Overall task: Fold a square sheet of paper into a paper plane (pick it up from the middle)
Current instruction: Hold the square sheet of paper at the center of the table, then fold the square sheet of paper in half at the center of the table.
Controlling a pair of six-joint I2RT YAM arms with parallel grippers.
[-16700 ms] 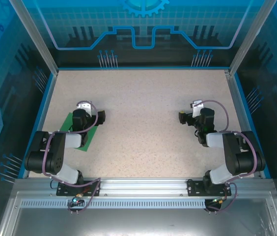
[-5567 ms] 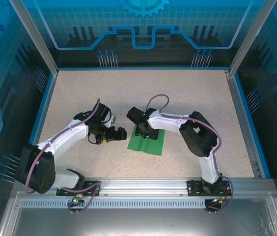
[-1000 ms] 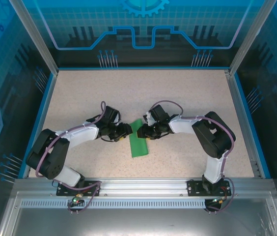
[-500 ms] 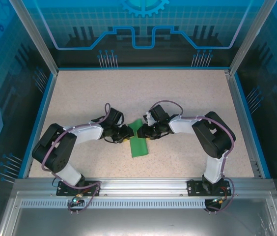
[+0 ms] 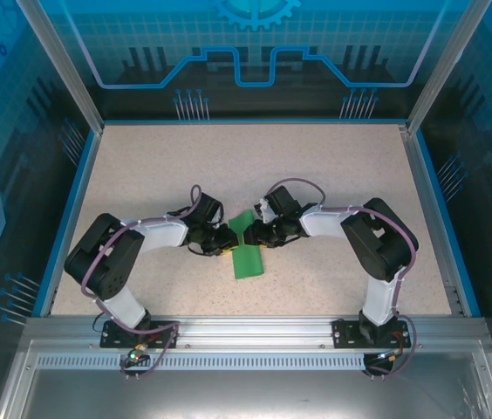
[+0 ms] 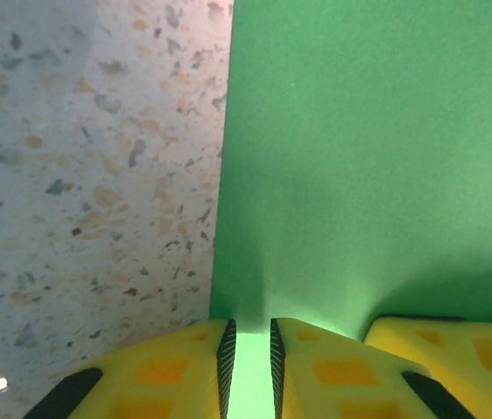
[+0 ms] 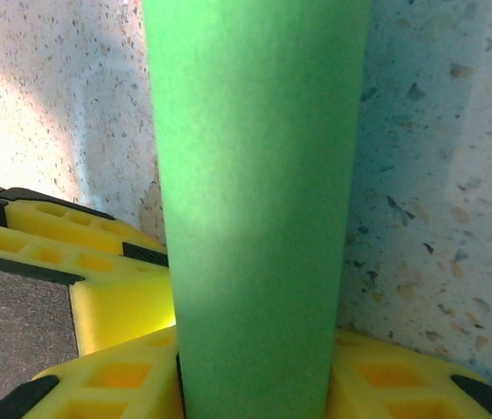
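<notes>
The green paper (image 5: 248, 251) lies near the middle of the table (image 5: 333, 175), folded into a narrow strip. Its middle part is between the two pincers.

The right pincer (image 5: 254, 234) is still partly open around that part, and the strip rises straight out from between its yellow fingers (image 7: 386, 384). The left pincer (image 6: 250, 349) stands narrow, with the paper's edge in the slit. I cannot tell whether it is actually clamping.

**Risks**
- The two pincers are almost touching, so a small sideways move could knock their fingers together.
- If they pull apart, the thin paper could tear or slip out of one grip.
- If the left jaws bite crookedly, they could press a stray crease and spoil the fold line.

**Room to move**
- There is plenty of bare table to the far, left and right sides.
- The raised blue rim (image 5: 78, 179) is well apart from the work.
- The near end of the strip rests on the table, closer to the arm bases.
</notes>
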